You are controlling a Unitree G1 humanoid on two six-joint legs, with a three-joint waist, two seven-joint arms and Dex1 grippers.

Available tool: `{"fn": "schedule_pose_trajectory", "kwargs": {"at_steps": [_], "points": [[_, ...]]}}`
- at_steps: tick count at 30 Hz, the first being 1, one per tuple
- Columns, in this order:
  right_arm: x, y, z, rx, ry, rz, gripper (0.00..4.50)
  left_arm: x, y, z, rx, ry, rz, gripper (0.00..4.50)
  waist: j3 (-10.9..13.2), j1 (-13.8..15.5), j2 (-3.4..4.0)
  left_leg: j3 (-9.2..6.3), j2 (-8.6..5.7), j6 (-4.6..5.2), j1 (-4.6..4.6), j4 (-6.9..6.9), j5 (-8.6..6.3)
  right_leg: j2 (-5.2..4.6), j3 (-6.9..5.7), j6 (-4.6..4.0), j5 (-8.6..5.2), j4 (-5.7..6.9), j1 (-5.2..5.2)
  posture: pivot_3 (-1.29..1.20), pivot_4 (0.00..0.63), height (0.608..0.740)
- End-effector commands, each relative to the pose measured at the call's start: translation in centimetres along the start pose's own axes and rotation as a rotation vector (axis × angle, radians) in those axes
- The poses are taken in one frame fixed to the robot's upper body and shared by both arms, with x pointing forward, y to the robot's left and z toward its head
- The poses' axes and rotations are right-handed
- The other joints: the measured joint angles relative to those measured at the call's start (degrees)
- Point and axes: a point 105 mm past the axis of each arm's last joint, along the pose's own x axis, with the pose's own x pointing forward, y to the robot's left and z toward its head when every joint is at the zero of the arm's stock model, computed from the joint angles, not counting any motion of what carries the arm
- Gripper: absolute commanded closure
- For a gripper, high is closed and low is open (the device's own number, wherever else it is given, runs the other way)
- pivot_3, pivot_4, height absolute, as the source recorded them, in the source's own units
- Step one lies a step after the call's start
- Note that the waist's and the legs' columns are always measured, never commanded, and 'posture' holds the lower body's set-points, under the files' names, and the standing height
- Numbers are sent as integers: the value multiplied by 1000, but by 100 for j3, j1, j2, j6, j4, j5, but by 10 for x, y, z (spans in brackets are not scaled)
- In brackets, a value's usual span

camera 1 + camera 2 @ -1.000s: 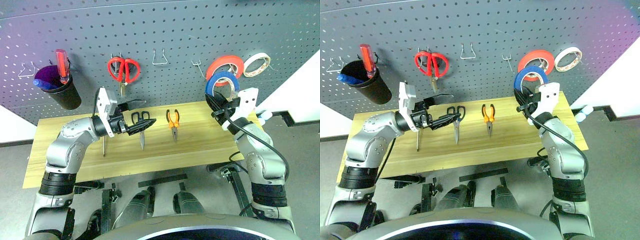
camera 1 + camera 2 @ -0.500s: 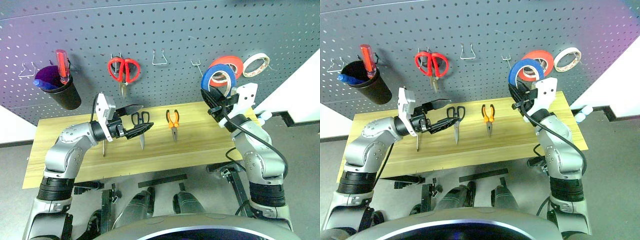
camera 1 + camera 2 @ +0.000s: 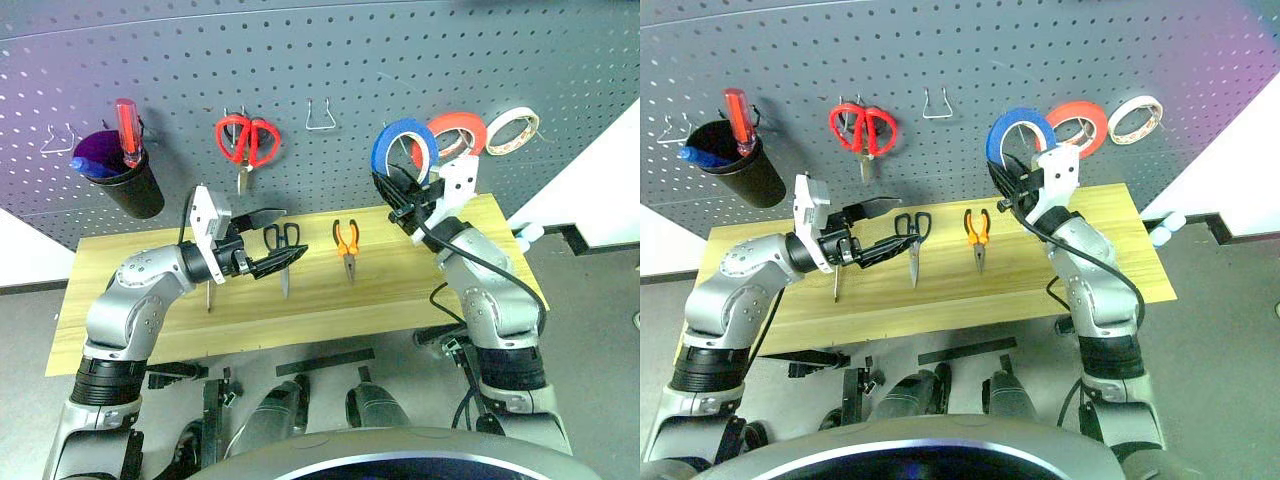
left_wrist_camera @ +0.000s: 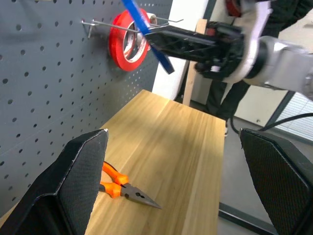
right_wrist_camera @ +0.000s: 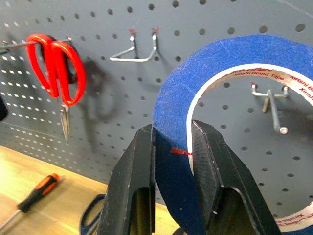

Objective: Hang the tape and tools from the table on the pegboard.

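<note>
three tape rolls (image 3: pixel 400 150), two scissors (image 3: pixel 248 140)

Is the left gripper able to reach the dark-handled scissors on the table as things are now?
Probably yes. The left gripper is open and holds nothing, and it hovers close above the handles of the dark-handled scissors, which lie alone on the table. Nothing stands between them; the pliers lie apart beside them.

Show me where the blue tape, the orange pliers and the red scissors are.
blue tape (image 3: pixel 388 150): left eye view, on the blue outer band.
orange pliers (image 3: pixel 346 238): left eye view, on the orange handles.
red scissors (image 3: pixel 863 128): right eye view, on the red handle loops.
</note>
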Motion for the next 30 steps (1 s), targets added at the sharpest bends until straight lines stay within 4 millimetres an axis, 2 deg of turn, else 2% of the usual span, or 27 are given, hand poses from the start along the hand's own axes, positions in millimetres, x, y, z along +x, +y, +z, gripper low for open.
{"fn": "schedule_pose_trajectory", "kwargs": {"at_steps": [1, 9, 17, 28, 30], "points": [[4, -6, 9, -54, -50, 14, 3814, -4, -3, 11, 26, -26, 2, 0, 0, 2, 0, 0, 0, 0, 0, 3, 0, 0, 0, 0, 0, 3, -1, -91, 202, 740], [22, -11, 2, -77, -59, 41, 3814, -4, -7, 10, 21, -17, 1, 0, 0, 0, 0, 8, 3, -4, 1, 32, 2, 0, -1, 0, 0, 62, 0, -72, 201, 740], [35, -14, -10, -65, -55, 49, 3814, -3, -9, 10, 19, -17, 3, 0, 0, 5, -1, 10, 3, -5, 11, 35, 5, 0, -1, -1, 1, 63, -8, -56, 205, 740], [31, -17, -16, -68, -44, 44, 162, -5, -7, 9, 15, -13, 16, 0, 0, 3, -1, 10, 4, -5, 11, 34, 5, 0, -1, -1, 1, 63, -8, -62, 215, 740], [26, -12, -20, -54, -34, 49, 14, -6, -7, 8, 12, -13, 19, 0, 0, 4, -1, 10, 4, -5, 11, 34, 5, 0, -1, -1, 1, 63, -8, -66, 217, 740]]}}
